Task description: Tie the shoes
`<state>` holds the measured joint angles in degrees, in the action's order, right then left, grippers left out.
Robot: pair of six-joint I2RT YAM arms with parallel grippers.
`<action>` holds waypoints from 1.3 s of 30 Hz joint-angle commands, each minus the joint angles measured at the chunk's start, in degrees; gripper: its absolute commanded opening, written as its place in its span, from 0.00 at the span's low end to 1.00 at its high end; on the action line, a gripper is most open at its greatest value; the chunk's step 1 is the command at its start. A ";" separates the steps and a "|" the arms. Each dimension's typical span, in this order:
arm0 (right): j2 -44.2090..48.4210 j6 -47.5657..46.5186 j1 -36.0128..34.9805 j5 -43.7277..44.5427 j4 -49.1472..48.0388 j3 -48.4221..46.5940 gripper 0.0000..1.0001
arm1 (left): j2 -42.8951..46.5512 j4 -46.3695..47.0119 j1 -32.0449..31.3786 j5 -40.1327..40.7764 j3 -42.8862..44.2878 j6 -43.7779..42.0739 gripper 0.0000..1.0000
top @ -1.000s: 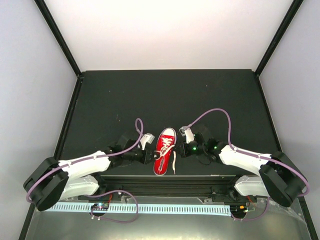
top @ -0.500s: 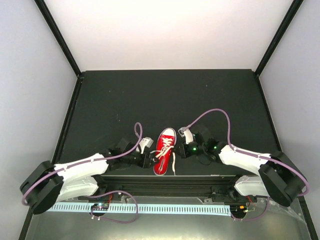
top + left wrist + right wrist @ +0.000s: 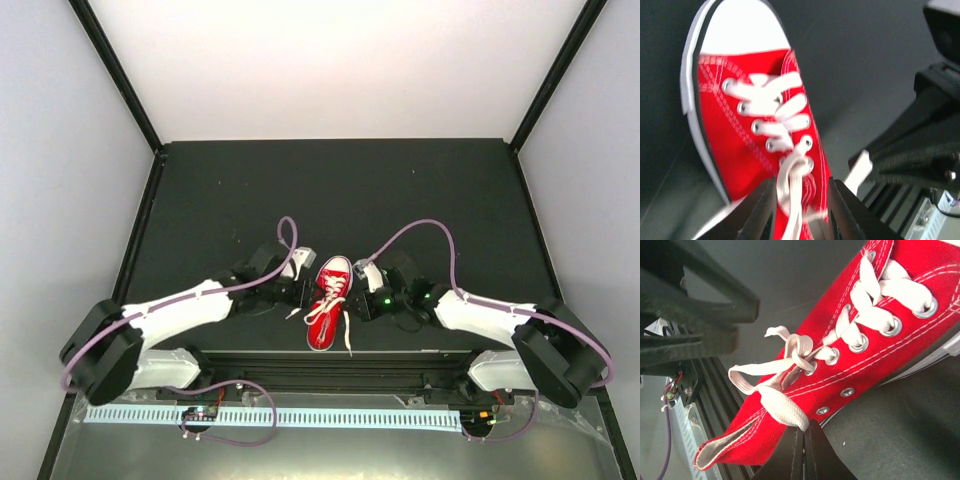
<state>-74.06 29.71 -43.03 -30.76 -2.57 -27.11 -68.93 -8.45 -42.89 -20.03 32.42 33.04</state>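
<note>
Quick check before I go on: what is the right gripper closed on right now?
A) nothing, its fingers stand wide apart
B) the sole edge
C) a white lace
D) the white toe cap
C: in the right wrist view the right gripper has its fingers shut together on the flat white lace that runs down from the red sneaker.

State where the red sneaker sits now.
In the top view the red sneaker lies centred at the near edge of the table, between the left hand and the right hand.
</note>
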 commanded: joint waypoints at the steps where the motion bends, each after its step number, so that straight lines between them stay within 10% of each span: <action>1: 1.56 -0.44 -0.43 0.40 -0.77 0.92 0.02 | -7.87 2.37 0.36 -3.13 4.54 -1.39 0.27; 39: 6.12 -0.88 -1.92 5.12 5.39 -4.61 0.02 | -5.61 5.40 0.18 -4.31 0.44 -2.71 0.02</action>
<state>-68.20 29.28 -43.86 -27.97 1.69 -29.26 -75.22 -4.40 -42.76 -22.92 33.85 31.53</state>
